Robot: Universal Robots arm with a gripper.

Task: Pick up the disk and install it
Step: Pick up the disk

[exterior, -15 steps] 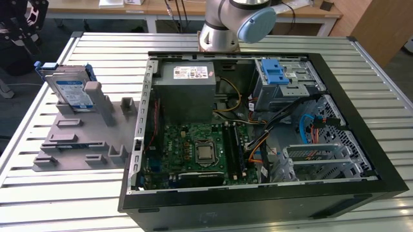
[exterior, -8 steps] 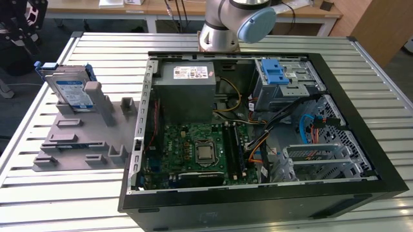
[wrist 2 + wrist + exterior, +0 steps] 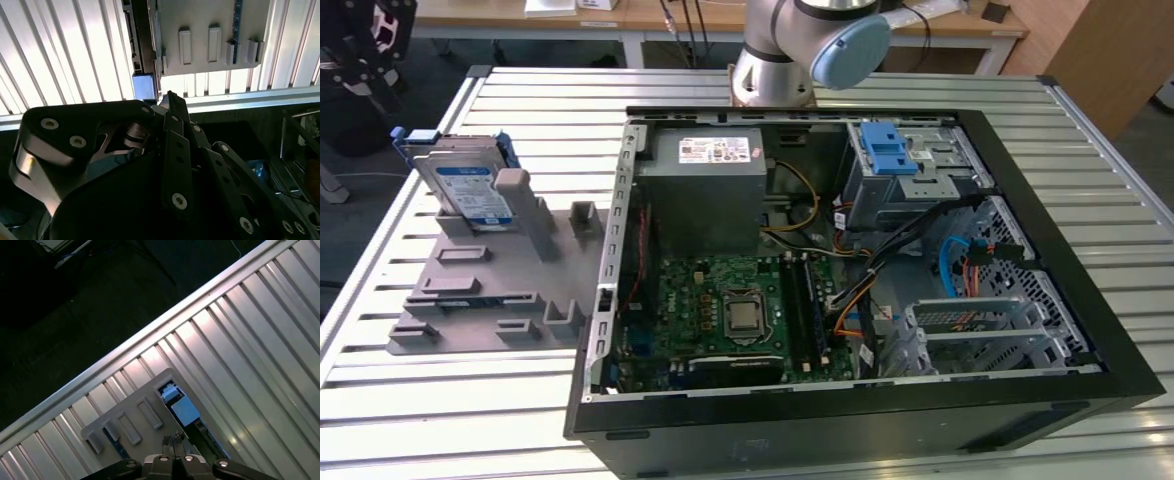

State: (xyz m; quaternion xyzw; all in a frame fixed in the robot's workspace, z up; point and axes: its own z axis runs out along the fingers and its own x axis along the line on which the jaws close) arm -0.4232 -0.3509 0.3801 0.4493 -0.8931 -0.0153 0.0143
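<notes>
I hover over the worktop (image 3: 240,340); the disk (image 3: 184,412) stands on edge in its grey holder (image 3: 135,400), just beyond my tool (image 3: 172,440), fingers together, empty.

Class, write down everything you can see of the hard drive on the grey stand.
The disk is a flat, rectangular silver hard drive with a white-and-blue label and a blue plastic bracket round its edges. It stands on edge, leaning slightly, in the grey holder on the slatted table, to the exterior view's left of the open computer case.
</notes>
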